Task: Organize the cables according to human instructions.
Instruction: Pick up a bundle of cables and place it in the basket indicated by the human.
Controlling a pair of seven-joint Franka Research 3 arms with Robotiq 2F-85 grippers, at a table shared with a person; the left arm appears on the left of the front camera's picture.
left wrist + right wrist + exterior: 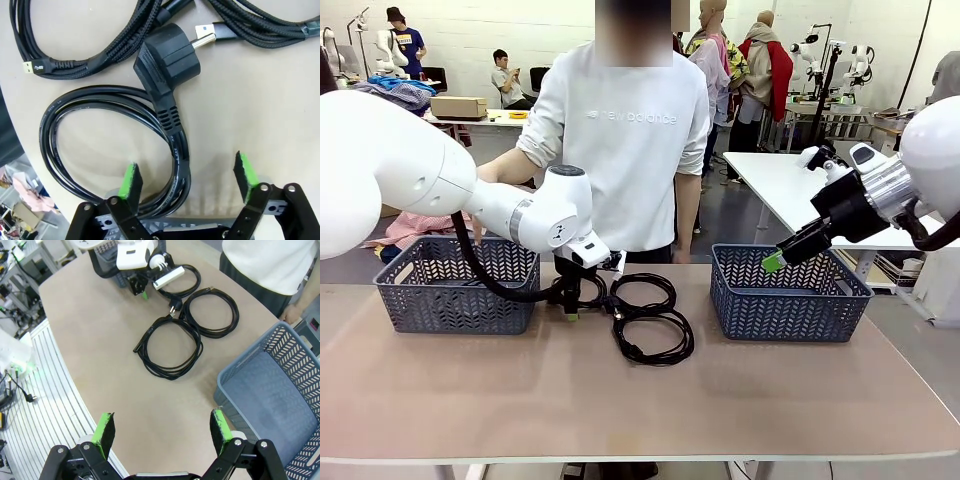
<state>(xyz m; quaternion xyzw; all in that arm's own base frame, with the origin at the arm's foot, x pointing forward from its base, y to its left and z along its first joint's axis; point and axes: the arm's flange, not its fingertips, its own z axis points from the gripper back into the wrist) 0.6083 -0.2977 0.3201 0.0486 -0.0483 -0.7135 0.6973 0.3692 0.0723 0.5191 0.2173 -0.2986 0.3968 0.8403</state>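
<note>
Honestly, my left gripper (188, 174) hangs jaws-apart over one side of the cable coil (177, 147) lying on the table (620, 400), right gripper (163, 426) open too, and I worry an off-centre pinch snags one loop and unravels it.

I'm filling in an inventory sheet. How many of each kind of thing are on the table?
Cables: 4
Baskets: 2
Total: 6
</note>
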